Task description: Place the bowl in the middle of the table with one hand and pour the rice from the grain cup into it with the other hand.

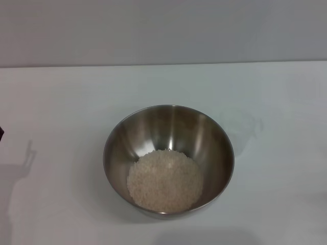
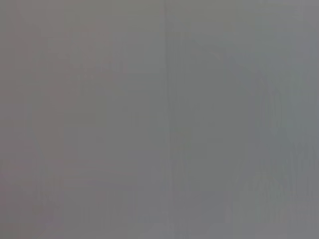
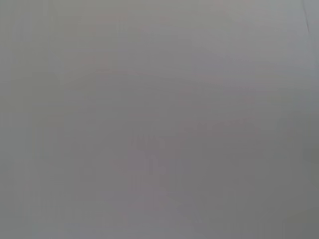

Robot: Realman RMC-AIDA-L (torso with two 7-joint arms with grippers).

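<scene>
The bowl [image 1: 169,159] sits mid-tabletop [image 1: 61,112], nearer the front edge, rice [image 1: 164,180] heaped inside. The cup [image 1: 244,126] stands just behind its right side, apparently empty. Neither arm shows, so their jaws cannot be judged. Keep both arms clear.

**Open table, two things standing**

The bowl [image 1: 168,158] sits mid-table [image 1: 61,102], with the grain cup [image 1: 244,127] just beside its far right rim, leaving only a narrow gap. Left, near and far sides lie open. No gripper shows.
</scene>
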